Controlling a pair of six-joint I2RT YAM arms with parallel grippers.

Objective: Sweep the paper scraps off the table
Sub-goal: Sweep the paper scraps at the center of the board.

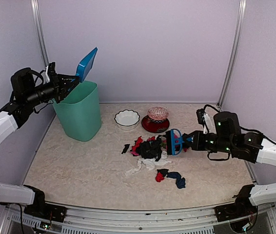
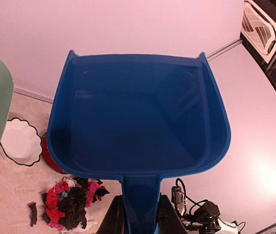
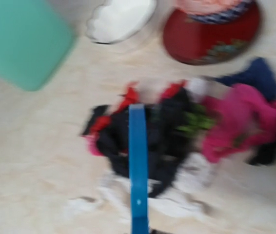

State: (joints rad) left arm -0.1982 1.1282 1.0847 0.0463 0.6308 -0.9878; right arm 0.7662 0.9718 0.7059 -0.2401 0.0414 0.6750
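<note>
Dumping step: left hand [image 1: 69, 84] grips the empty blue dustpan [image 1: 87, 64] above the green bin [image 1: 79, 114]; right hand [image 1: 189, 141] clamps the brush [image 1: 174, 141] beside the paper scraps [image 1: 150, 148]. Next, lower the dustpan beside them.

Blue dustpan [image 2: 138, 117], blue brush [image 1: 173, 141], green bin [image 1: 79, 114], mostly black scraps [image 1: 150, 147]

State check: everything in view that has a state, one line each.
left gripper: shut on the dustpan handle
dustpan: empty, raised over the bin
bin: upright, inside not visible
right gripper: shut on the brush
brush: at the edge of the main pile
paper scraps: on the table, one main pile, some loose
white bowl: upright, empty
pink dish: on the red plate
</note>
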